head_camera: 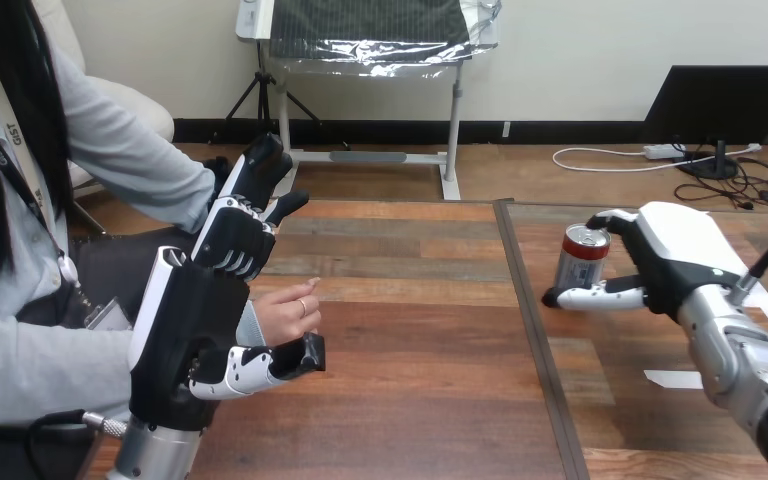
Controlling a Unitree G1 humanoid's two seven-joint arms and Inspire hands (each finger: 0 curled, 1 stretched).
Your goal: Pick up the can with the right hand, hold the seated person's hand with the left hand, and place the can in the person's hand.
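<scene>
Right hand (665, 262) was open round the drink can (580, 255), low at the tabletop (620, 425), well apart from the person's hand (288, 312). My left hand (195, 320) hung unclenched beside that hand, thumb beneath it, not clasping. I judged the grasp not yet done, with the clasp and the handover left.

On the left hand (192, 320), a black body is carrying a white strip along one edge, while the fingers (232, 240) and thumb (260, 365) are alternating white shells with black joints. On the right hand (672, 262), a smooth rounded white shell is covering the back of a black frame. The left forearm (155, 458) and right forearm (745, 360) are showing silver metal casing.
</scene>
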